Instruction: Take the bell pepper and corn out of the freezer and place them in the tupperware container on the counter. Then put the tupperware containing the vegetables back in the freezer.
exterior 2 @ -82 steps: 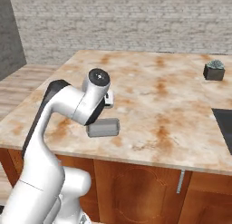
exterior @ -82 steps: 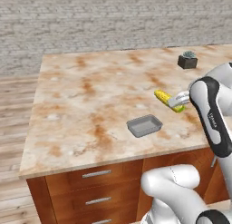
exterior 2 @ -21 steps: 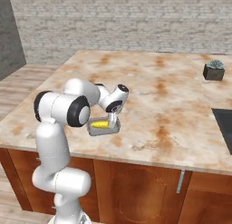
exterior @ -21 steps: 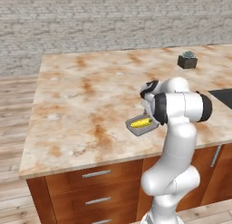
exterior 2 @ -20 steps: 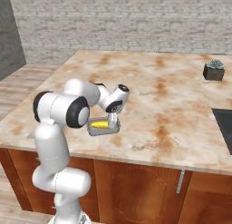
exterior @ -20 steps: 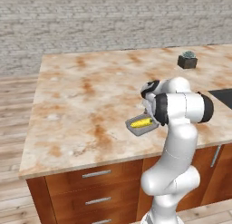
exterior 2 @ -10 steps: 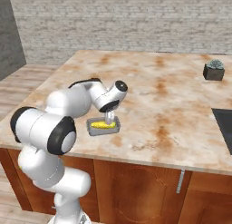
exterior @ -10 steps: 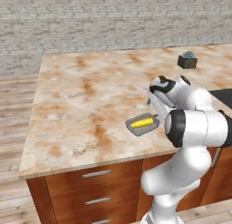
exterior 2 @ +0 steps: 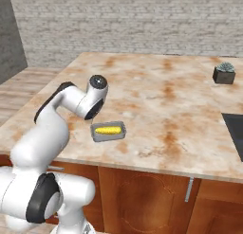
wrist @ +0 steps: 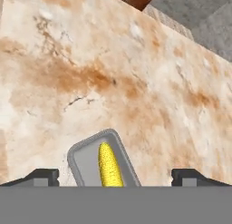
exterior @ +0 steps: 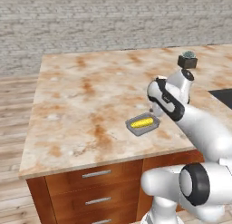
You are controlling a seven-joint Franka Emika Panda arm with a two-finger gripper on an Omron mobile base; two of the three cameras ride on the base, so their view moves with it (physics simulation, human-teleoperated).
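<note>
The corn (exterior: pixel 142 124), a yellow cob, lies lengthwise inside the tupperware container (exterior: pixel 132 129), a shallow grey tray on the counter (exterior: pixel 86 105) near its front edge. In the right base view the corn (exterior 2: pixel 107 130) rests in the tupperware container (exterior 2: pixel 121 131) just below my wrist. From the hand view, my gripper (wrist: pixel 115 177) hangs open above the tupperware container (wrist: pixel 80 160), its fingertips (wrist: pixel 43 175) wide apart on either side, clear of the corn (wrist: pixel 108 166). The bell pepper is out of view.
A small dark plant pot (exterior: pixel 187 60) stands at the counter's far right corner. A dark inset panel (exterior 2: pixel 235 133) lies at the right edge. Brown drawers (exterior: pixel 95 182) with silver handles sit below the front edge. A tall grey surface (exterior 2: pixel 9 39) rises at the left.
Four seconds ago the corn was in my gripper beside the empty tray. It now lies in the tray, the gripper has let go, and the hand has drawn back upward.
</note>
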